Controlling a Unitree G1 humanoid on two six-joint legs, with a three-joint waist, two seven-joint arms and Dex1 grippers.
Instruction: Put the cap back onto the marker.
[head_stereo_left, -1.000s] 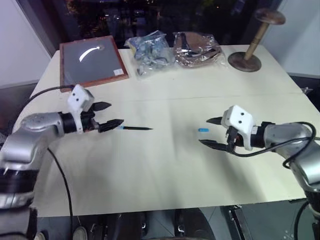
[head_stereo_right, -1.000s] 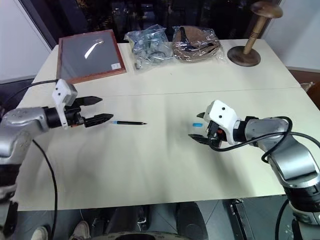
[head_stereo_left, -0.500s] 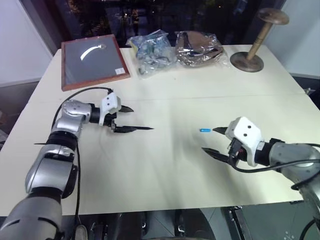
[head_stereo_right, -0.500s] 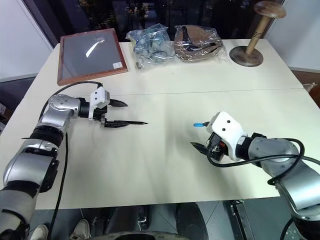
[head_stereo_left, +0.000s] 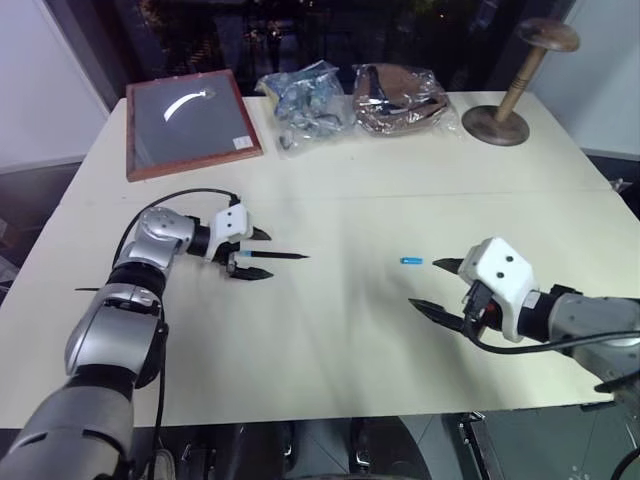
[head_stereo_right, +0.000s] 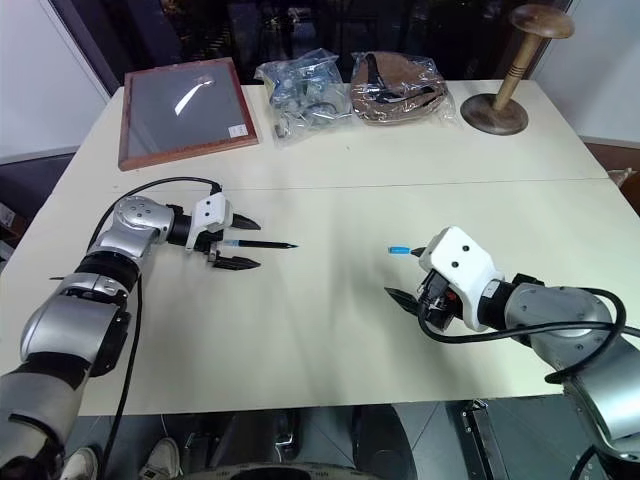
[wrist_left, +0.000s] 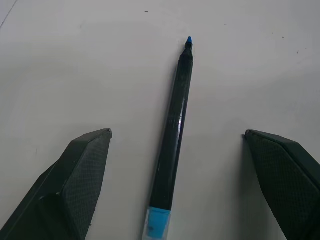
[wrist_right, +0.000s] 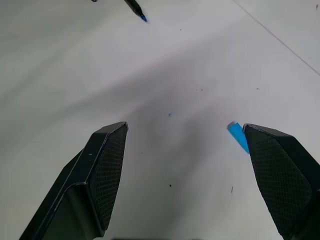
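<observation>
A: Left gripper (wrist_left: 175, 165)?
B: Fingers spread wide, straddling the marker (wrist_left: 175, 135), not touching it. Marker is lying flat on the table (head_stereo_left: 330, 340), light-blue end between the fingers, pointed tip aiming away.
A: Right gripper (head_stereo_left: 440, 288)?
B: Jaws apart too, gripping nothing, hovering low over the table.
A: Cap (head_stereo_left: 411, 261)?
B: Lying on the table just beside the right gripper's far finger (wrist_right: 280, 175), well apart from the marker.

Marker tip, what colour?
Blue, on the black marker; clearest in the left wrist view.
</observation>
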